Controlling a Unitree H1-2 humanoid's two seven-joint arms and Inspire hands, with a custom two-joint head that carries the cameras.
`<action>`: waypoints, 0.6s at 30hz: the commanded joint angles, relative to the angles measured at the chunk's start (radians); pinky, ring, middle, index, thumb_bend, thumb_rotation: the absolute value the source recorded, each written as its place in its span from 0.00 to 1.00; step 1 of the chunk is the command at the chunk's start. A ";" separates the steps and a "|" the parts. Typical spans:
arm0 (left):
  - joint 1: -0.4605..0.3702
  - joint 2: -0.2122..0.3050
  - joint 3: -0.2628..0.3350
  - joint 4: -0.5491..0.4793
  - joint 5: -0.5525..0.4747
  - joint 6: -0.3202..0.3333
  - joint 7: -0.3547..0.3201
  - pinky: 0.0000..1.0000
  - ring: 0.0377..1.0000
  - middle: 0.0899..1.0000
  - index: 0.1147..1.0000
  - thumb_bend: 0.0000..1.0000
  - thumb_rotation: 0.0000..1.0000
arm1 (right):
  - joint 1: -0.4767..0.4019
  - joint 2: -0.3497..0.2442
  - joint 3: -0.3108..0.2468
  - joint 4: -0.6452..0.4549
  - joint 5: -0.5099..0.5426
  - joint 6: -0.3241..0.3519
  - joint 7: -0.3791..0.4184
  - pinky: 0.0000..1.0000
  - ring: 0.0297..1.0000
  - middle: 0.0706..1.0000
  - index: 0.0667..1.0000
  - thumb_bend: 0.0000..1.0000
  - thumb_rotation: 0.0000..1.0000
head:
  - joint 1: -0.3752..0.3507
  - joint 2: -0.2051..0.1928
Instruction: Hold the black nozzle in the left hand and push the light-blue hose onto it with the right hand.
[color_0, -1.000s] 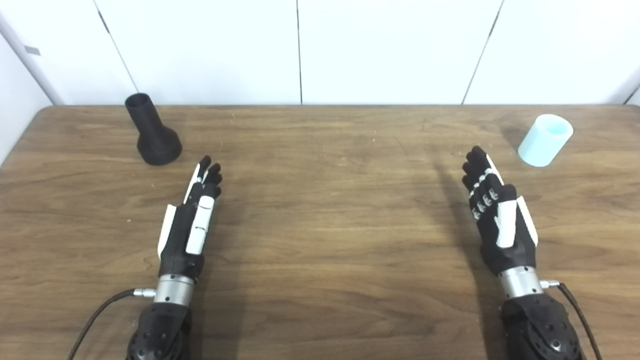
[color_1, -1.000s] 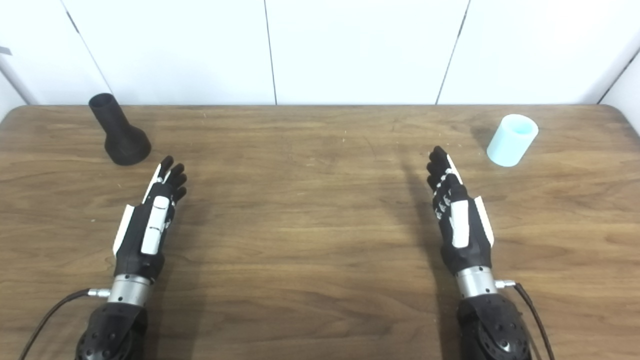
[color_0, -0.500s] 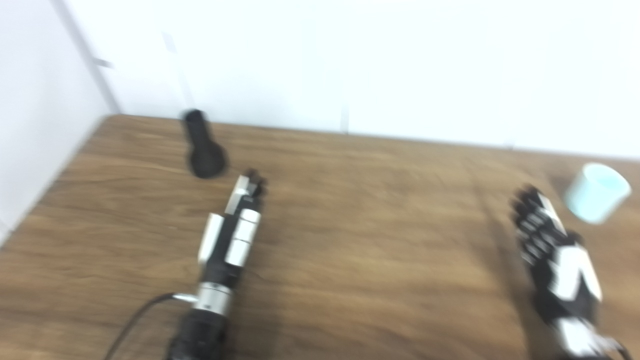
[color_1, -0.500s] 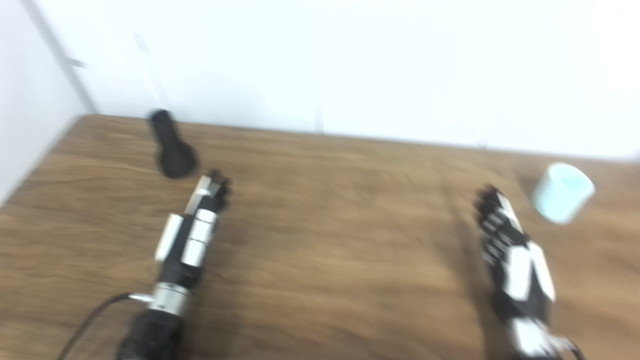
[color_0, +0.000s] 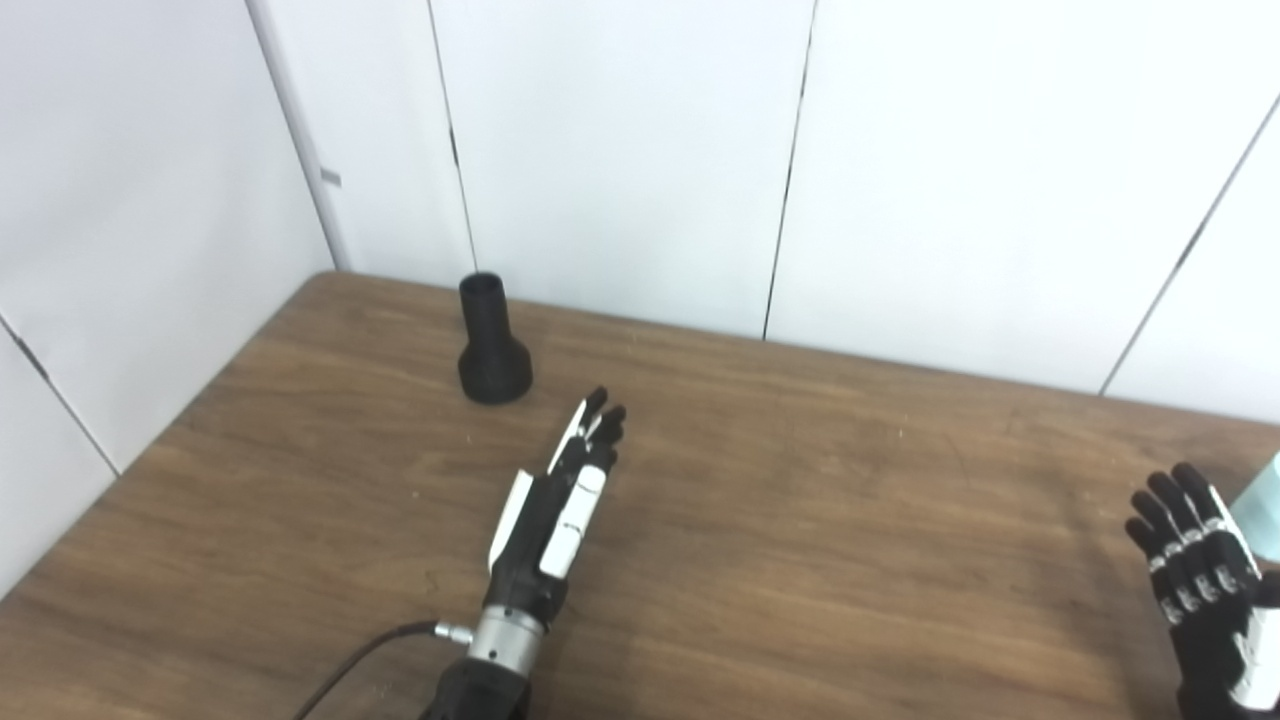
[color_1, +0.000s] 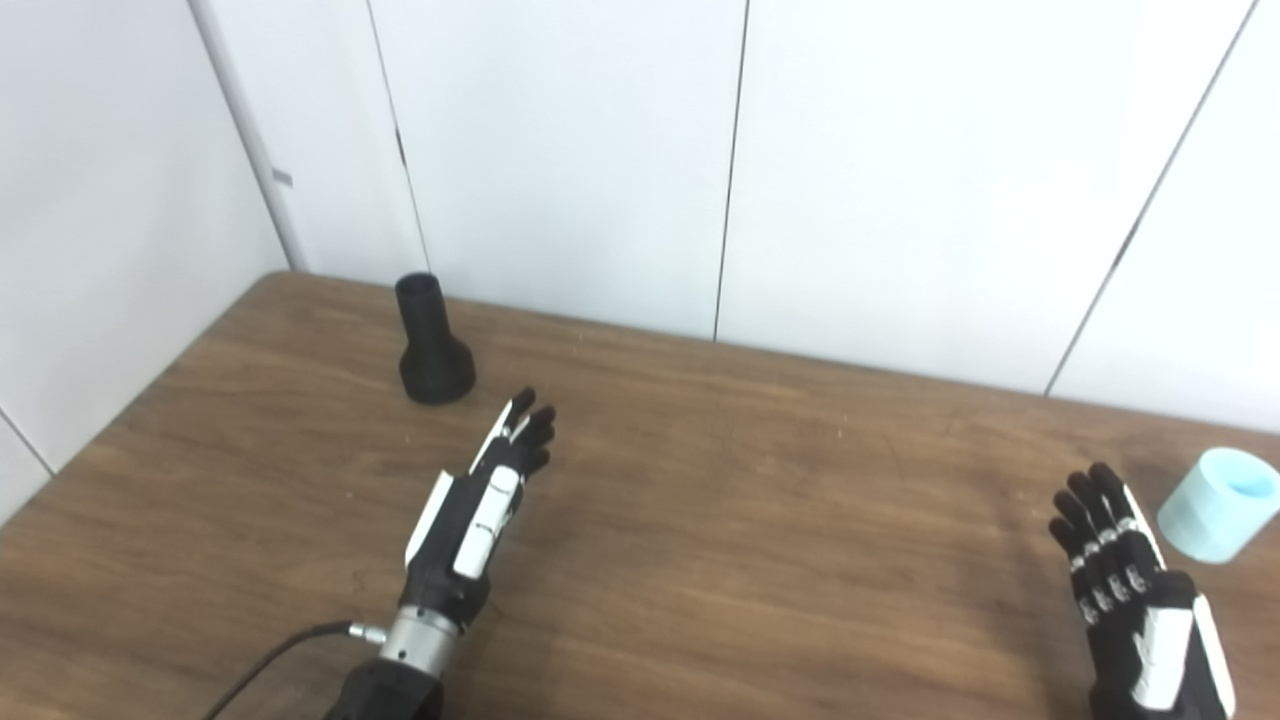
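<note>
Right eye view shows the job basically not started — black nozzle (color_1: 434, 345) stands upright, wide end down, on the table (color_1: 700, 560) near the far-left corner, w/ nobody touching it. Left hand (color_1: 480, 505) lies just short of the nozzle, fingers straight and holding nothing; right hand (color_1: 1135, 590) is well apart from the nozzle, fingers spread, also empty, just beside the light-blue hose (color_1: 1218, 503). Both grabs and the push-on are left, I'd say.

A matte black flared plastic nozzle (color_1: 432, 345) and a pale light-blue cylindrical hose piece (color_1: 1217, 503) sit on a brown wood-grain table (color_1: 720, 480) before white panelled walls (color_1: 560, 150), with black-and-white robot hands, left hand (color_1: 478, 510) and right hand (color_1: 1140, 590).
</note>
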 joint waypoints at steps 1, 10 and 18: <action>0.032 -0.022 -0.017 0.103 0.008 -0.052 0.010 0.95 0.95 0.94 0.97 0.49 0.94 | 0.083 0.016 0.000 0.155 0.009 -0.040 0.028 0.94 0.95 0.94 0.95 0.58 1.00 | 0.000 -0.002; 0.021 -0.008 -0.016 0.134 0.005 -0.082 0.012 0.96 0.97 0.95 0.99 0.48 0.86 | 0.077 0.023 -0.002 0.169 0.006 -0.045 0.038 0.93 0.95 0.94 0.95 0.57 1.00 | -0.006 -0.011; 0.034 0.018 0.007 -0.093 0.071 0.090 0.029 0.88 0.93 0.90 0.96 0.60 0.49 | 0.089 0.027 -0.001 0.141 0.009 -0.045 0.041 0.93 0.94 0.94 0.94 0.59 0.98 | -0.019 0.022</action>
